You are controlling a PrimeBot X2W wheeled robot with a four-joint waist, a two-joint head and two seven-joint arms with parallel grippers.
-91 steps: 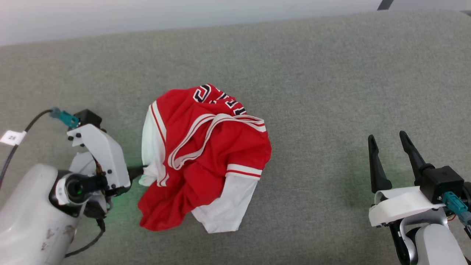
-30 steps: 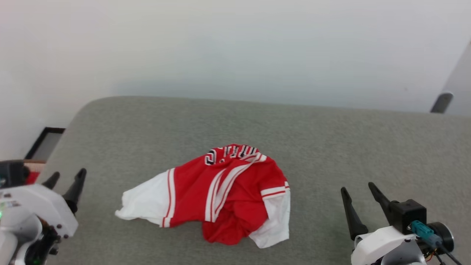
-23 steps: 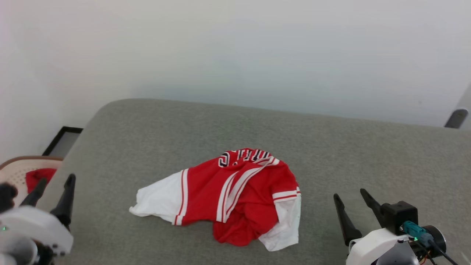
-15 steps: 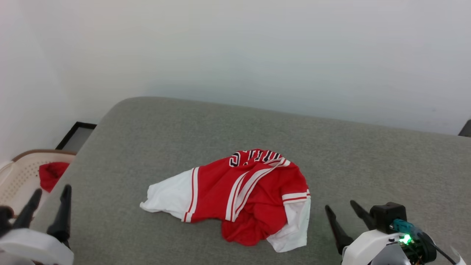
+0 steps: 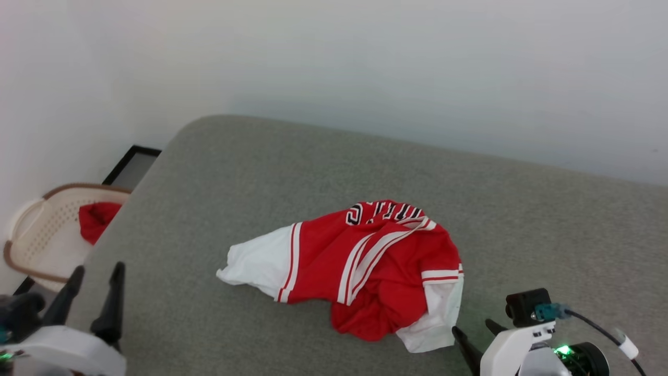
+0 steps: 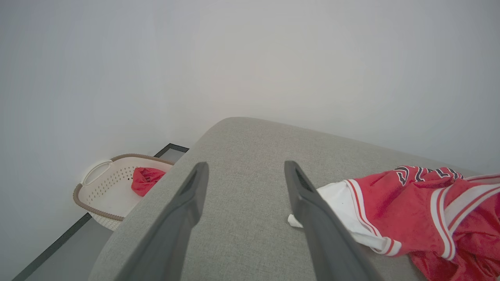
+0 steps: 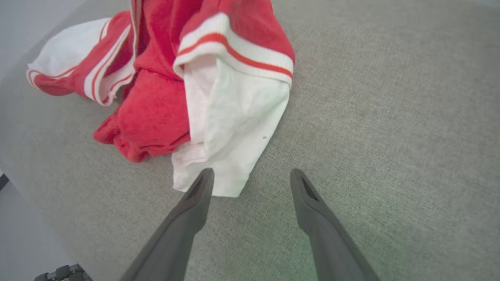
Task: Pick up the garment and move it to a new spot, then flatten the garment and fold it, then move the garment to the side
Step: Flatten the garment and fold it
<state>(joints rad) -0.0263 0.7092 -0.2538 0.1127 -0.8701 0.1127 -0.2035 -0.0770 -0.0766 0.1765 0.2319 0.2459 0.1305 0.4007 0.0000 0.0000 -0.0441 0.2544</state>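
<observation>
Jaws apart on left gripper (image 6: pixel 246 166) and right gripper (image 7: pixel 252 173), holding nothing. Red BULLS jersey (image 5: pixel 365 261) crumpled in a heap on the grey cushion (image 5: pixel 235 172), right gripper just beside its white sleeve (image 7: pixel 234 117). Apparently not yet done: flattening, folding, shifting aside.

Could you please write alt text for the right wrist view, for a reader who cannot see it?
A crumpled red jersey with white sleeves and striped trim lies on a grey fabric surface. The open right tool points at the nearer white sleeve, one fingertip at its hem, holding nothing.
</observation>
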